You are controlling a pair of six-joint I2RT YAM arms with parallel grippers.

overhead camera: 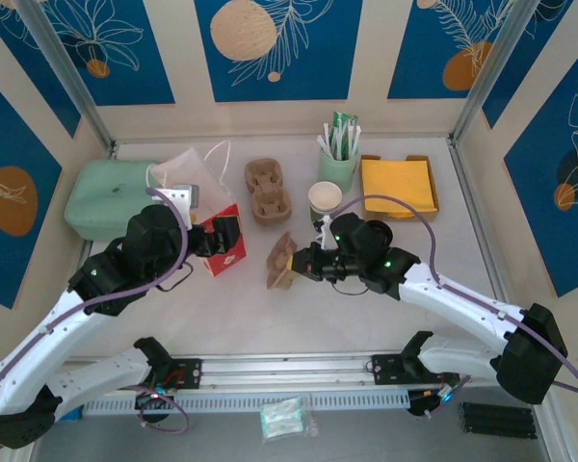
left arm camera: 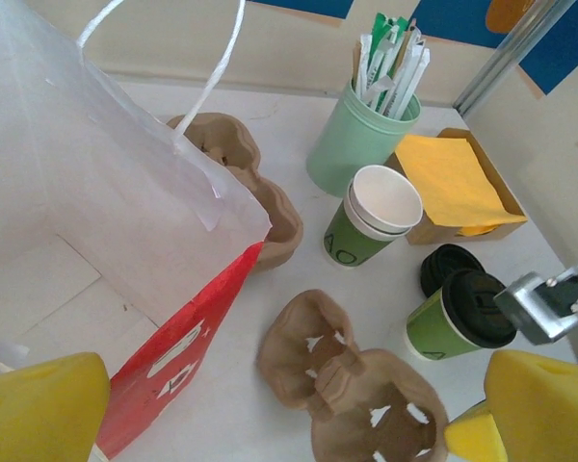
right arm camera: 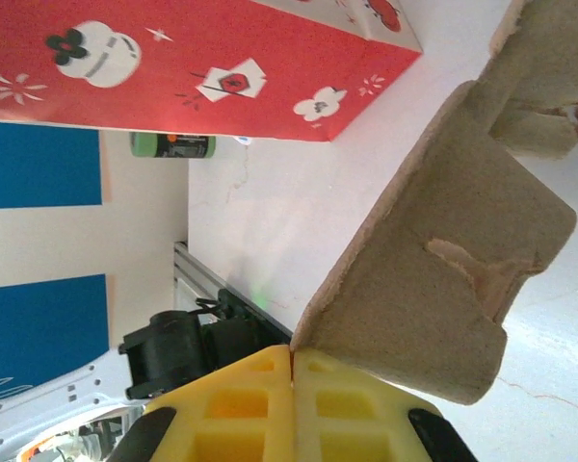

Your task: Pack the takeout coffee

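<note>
From above, the right claw [overhead camera: 298, 262] is at mid-frame, closed on the near edge of a cardboard cup carrier [overhead camera: 280, 262] that tilts above the surface [overhead camera: 270, 318]. The left claw [overhead camera: 222, 236] hangs spread wide just left of it, at the red-sided paper bag [overhead camera: 204, 214]. Behind them, from left to right, are a mint-green box [overhead camera: 106, 197], a second carrier [overhead camera: 268, 190], a stack of open cups [overhead camera: 325, 200], a mint-green tumbler [overhead camera: 337, 166] of sticks and a tray of yellow napkins [overhead camera: 398, 185]. In the left wrist view the left claw [left arm camera: 279, 416] holds nothing, its yellow fingers [left arm camera: 39, 409] in the two bottom corners. The takeout coffee [left arm camera: 459, 322], lid on, stands at the lower right just beside the carrier [left arm camera: 347, 385]. A spare black lid [left arm camera: 450, 268] lies behind it and the bag [left arm camera: 96, 212] gapes at the left. The right wrist view shows the right claw [right arm camera: 291, 385] pinching the carrier [right arm camera: 433, 289] by a thin wall, with the bag's [right arm camera: 202, 67] red side across the top. The step in hand looks like placing the carrier. Next, I judge, the carrier must lie flat and the free claw must take the lidded cup upright into a pocket. The open cups, the spare lid and the right arm crowd that reach, and the bag's mouth is close enough to snag.
</note>
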